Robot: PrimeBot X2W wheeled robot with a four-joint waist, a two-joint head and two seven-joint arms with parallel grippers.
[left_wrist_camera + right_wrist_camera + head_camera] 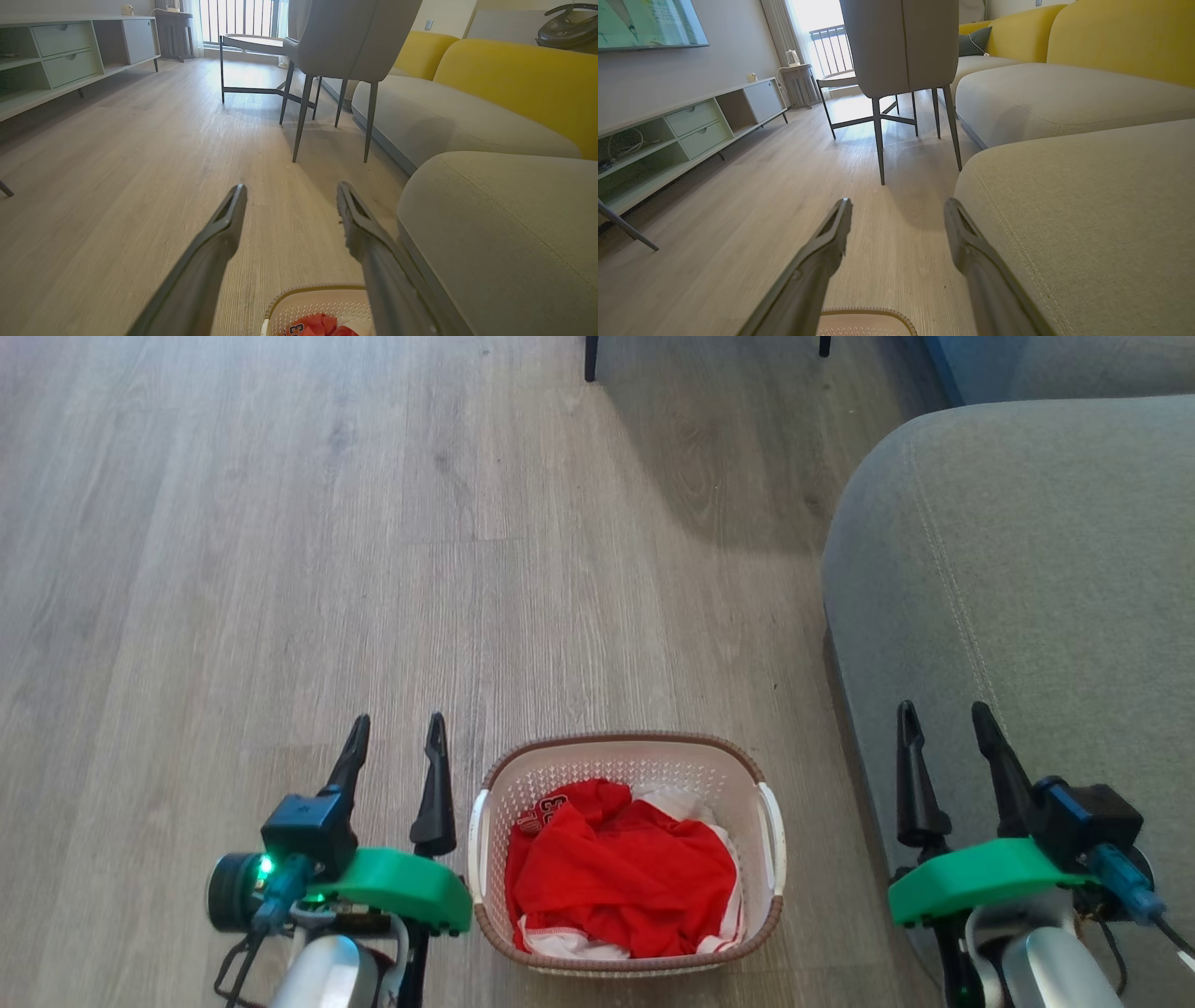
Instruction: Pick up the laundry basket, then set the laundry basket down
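The laundry basket [621, 739] lies between the hands, nearer the left hand [399, 719] than the right hand [942, 707]; both gape empty.

Light source: daylight through the window [810, 16], blown out to white glare.
Floor [280, 569]: unevenly bright, pale sheen nearest the glass.
Shadow: soft, beneath the chair [345, 42].
Head view: sharp.
Wrist views: wide-angle bowing at edges, corners slightly soft.
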